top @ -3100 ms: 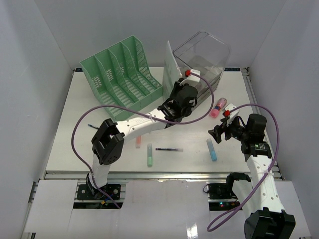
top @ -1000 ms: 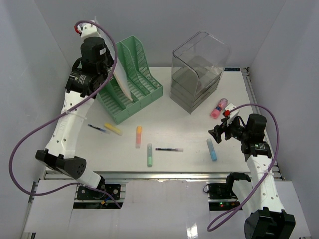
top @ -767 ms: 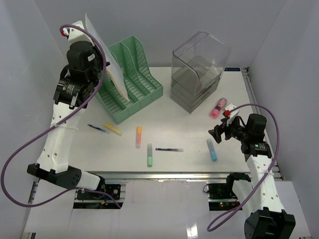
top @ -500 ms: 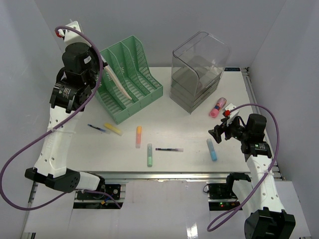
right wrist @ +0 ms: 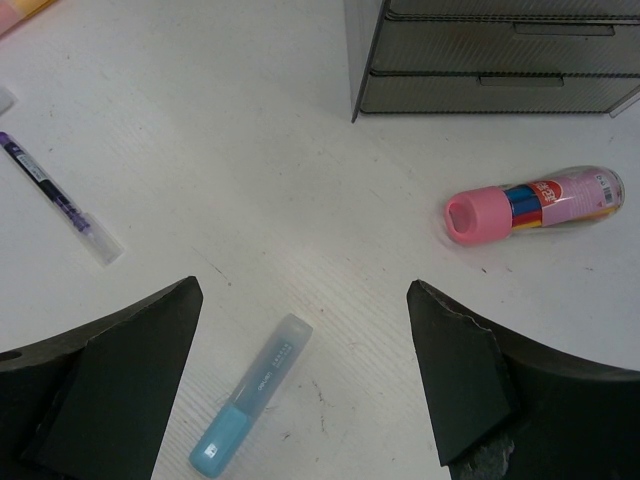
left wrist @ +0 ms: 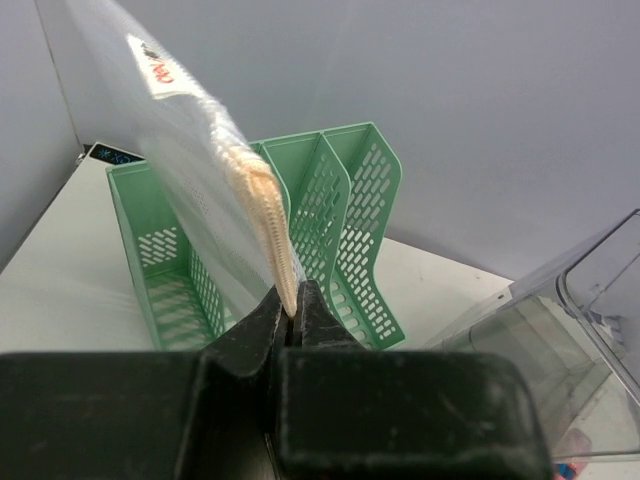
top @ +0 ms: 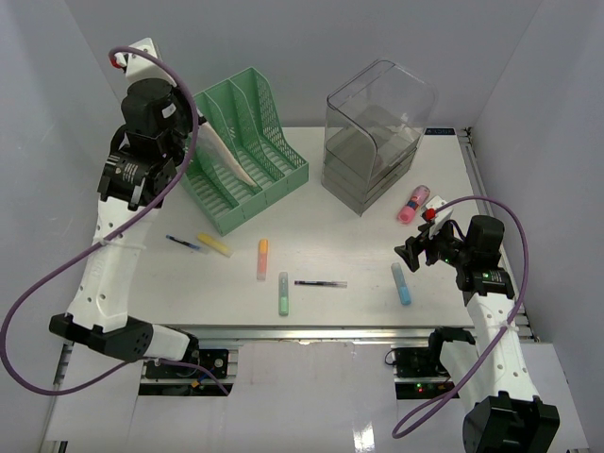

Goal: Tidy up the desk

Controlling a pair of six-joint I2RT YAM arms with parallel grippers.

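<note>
The left claw (left wrist: 293, 312) pinches a clear pouch (left wrist: 190, 170) at the green rack (left wrist: 350, 210). The right claw (right wrist: 302, 320) hangs wide open.

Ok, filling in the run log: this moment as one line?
left tool: shut on document sleeve, tilted in green file rack | right tool: open, over blue highlighter | desk: pens loose

Lab: white booth (top: 302, 47) w/ robot arms (top: 142, 160)

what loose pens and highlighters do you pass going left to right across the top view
dark blue pen, yellow highlighter, orange highlighter, green highlighter, purple pen, blue highlighter
</note>
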